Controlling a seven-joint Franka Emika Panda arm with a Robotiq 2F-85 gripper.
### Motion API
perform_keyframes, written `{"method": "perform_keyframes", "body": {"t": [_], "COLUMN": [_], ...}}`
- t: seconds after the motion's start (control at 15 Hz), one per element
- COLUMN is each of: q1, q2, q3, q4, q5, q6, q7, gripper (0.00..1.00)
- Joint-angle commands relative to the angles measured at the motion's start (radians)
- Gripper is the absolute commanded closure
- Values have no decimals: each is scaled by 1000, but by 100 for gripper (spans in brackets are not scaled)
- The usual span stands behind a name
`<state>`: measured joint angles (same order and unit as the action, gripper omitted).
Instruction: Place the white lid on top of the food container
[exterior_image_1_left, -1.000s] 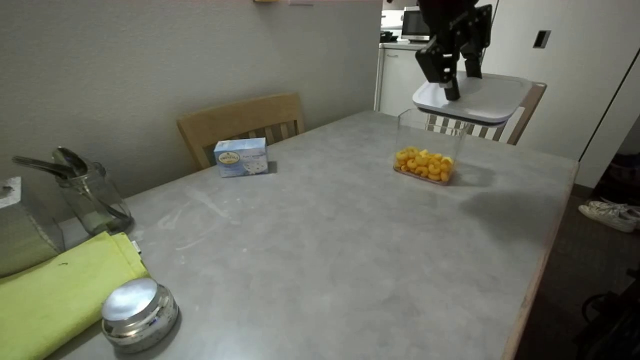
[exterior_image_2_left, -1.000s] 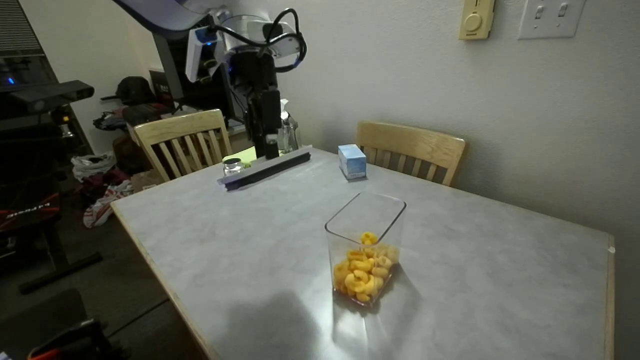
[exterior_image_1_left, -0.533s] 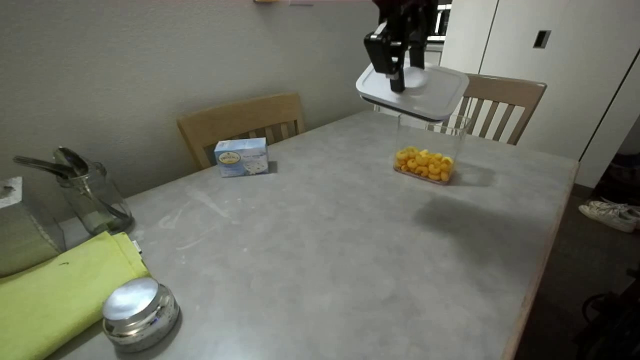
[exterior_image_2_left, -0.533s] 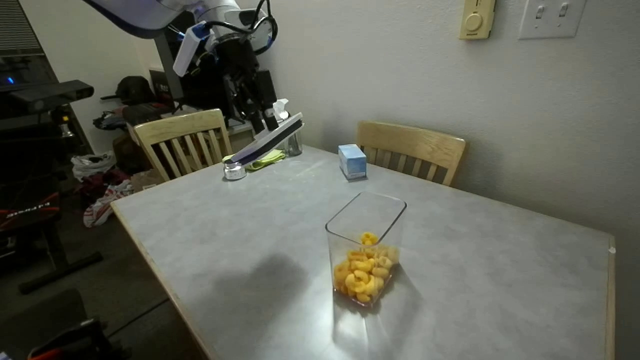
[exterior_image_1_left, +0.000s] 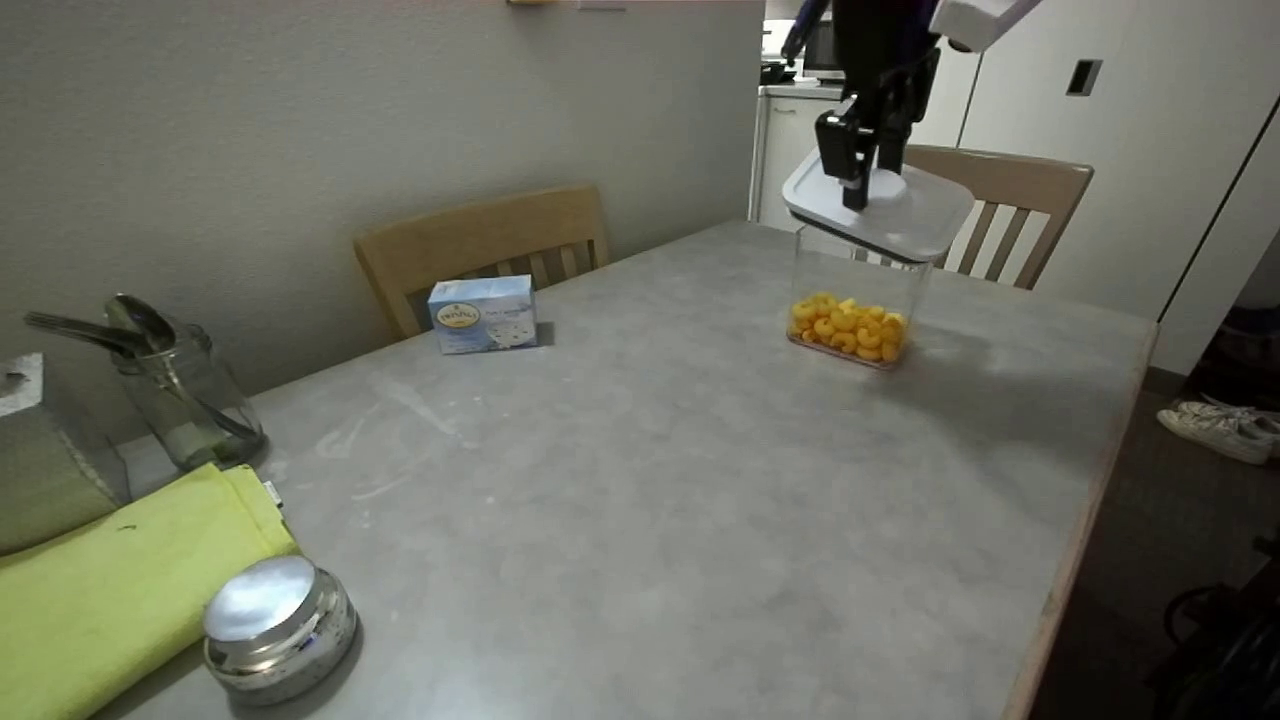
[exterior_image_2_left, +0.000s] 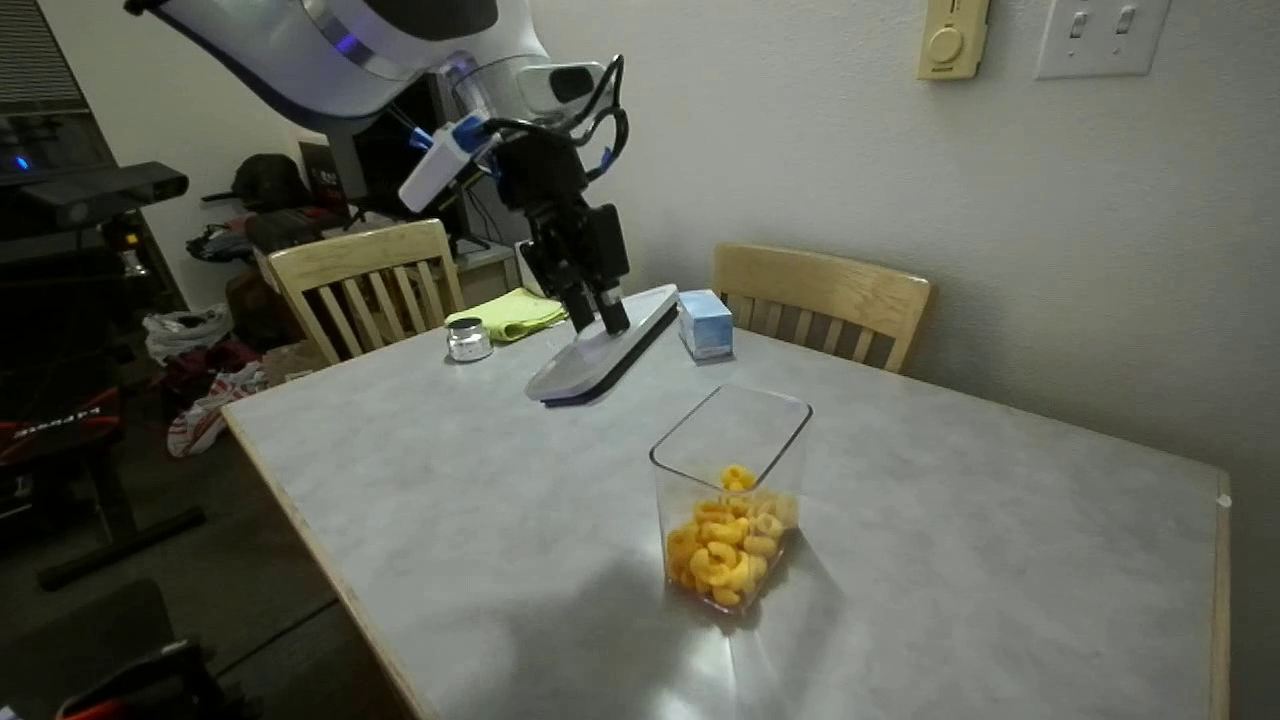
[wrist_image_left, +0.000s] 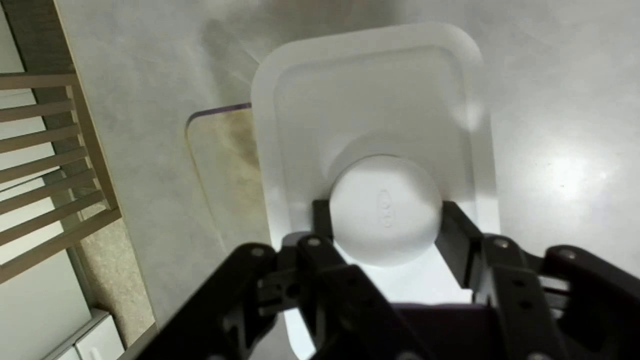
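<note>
Jaws partway apart, the gripper (wrist_image_left: 387, 217) holds the lid (wrist_image_left: 367, 105) by its knob (wrist_image_left: 386, 200). The lid hangs tilted; lowered so, an edge could topple the tub (exterior_image_2_left: 690, 490).

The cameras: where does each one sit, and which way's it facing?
In an exterior view: near the silver jar, looking toward the container; fingers show.
In an exterior view: near the container, looking toward the silver jar; arm and fingers show.
Wrist view: on the arm, looking down at the white lid; fingers show.
Both exterior views share the blue box.
</note>
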<state>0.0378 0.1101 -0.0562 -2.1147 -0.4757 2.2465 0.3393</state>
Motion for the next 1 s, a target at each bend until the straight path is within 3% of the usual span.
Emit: {"method": "perform_keyframes", "body": {"t": [0.0, 0.47, 0.93], "q1": [-52, -134, -195], "q2": [-71, -98, -63], "q3": [-30, -84, -111], "q4": [-82, -100, -80], "q5": [-12, 32, 278], "q6": [56, 130, 277], "q7": [-83, -290, -649], "gripper": [71, 71, 71]}}
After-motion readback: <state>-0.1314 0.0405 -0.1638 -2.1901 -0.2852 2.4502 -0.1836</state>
